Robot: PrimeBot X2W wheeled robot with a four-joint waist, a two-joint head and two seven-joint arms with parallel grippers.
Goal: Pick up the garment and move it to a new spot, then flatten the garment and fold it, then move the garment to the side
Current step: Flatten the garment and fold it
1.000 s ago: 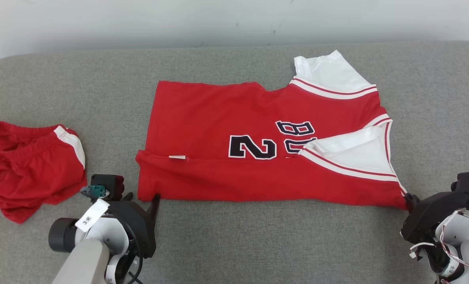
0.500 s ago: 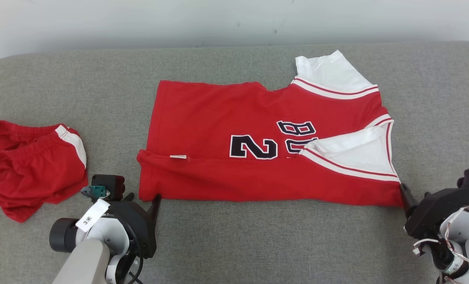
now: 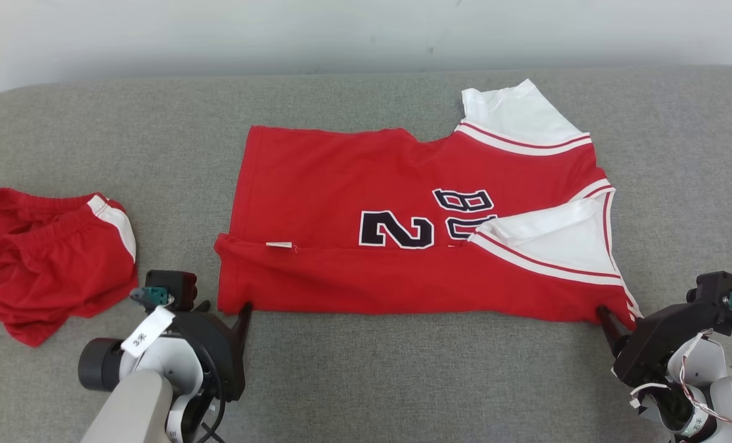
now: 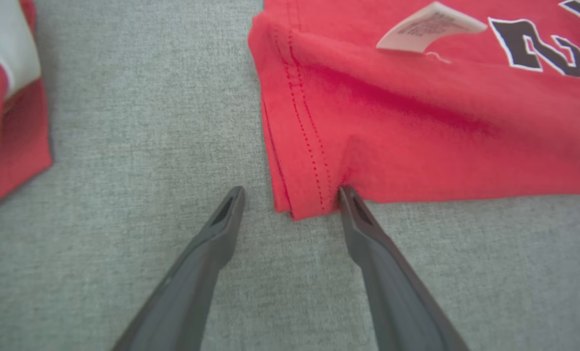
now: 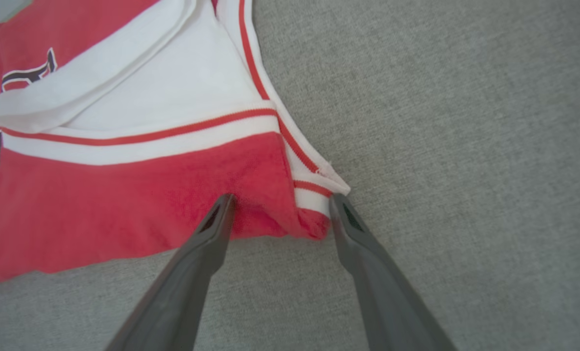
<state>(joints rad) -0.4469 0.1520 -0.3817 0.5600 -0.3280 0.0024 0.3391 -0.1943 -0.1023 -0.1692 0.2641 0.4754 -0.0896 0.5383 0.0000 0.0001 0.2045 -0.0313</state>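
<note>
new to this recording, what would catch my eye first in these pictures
A bright red jersey with a black 2 and white trim lies across the middle of the grey padded surface, its near side folded over. The left gripper and right gripper sit open at its two near corners, one each. Crumpled red shorts lie at the far left.

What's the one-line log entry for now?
jersey: near edge folded over | left gripper: open at hem corner | right gripper: open at shoulder corner
</note>
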